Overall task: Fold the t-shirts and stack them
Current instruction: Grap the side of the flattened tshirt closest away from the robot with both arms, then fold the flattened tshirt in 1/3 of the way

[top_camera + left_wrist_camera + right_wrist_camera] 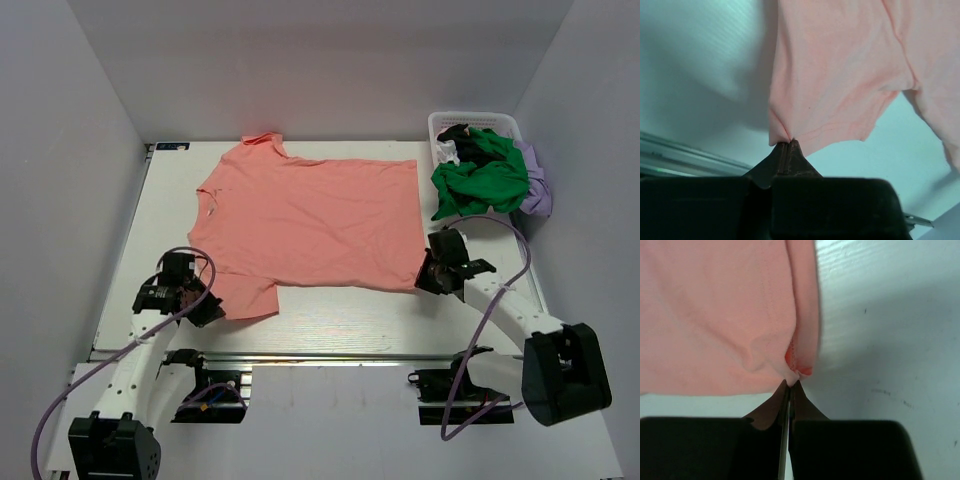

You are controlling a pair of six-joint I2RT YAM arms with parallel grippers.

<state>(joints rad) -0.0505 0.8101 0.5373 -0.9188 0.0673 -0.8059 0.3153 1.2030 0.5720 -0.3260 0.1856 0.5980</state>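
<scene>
Salmon-pink t-shirt (310, 215) lies flat on counter (330, 325); first fold in hand. Left fingers (784, 160) pinched shut on near sleeve corner; right fingers (801, 407) shut on near hem corner. Next, probably: lift both corners evenly, carry near edge over to far edge.

The left gripper (207, 306) sits low at the near left, jaws pinched together on the salmon-pink t-shirt (310, 220). The right gripper (430, 272), its arm bent in from the near right, is clamped on it too.
</scene>
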